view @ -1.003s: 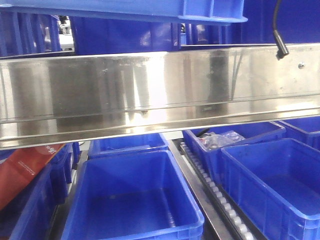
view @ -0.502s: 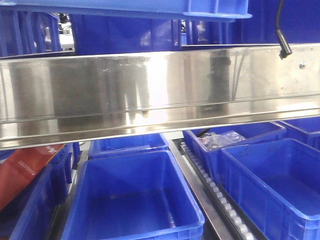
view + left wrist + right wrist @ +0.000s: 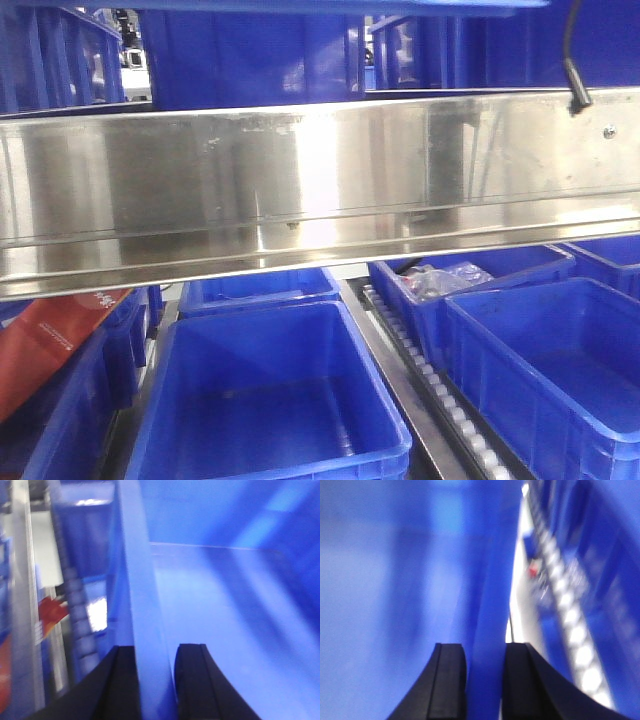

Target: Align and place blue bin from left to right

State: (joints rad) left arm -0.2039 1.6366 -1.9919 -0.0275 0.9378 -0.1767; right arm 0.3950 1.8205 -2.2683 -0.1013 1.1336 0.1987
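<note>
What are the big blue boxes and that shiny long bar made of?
The blue bins look like molded plastic: smooth, slightly glossy walls with thick rims. The long bar looks like polished metal, probably stainless steel, since it mirrors light and nearby shapes.

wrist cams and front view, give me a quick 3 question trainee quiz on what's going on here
1. True or false: in the left wrist view, the left gripper has a finger on each side of the blue bin's wall.
2. In the front view, what lies in the bin behind the right front one?
A. a clear plastic bag
B. a red box
C. nothing
3. Fill in: the right gripper straddles the bin's ____.

Key
1. True. The wall runs between the two dark fingers.
2. A. The clear plastic bag lies there; the red box is at lower left.
3. Wall; it passes between the fingers.
</note>
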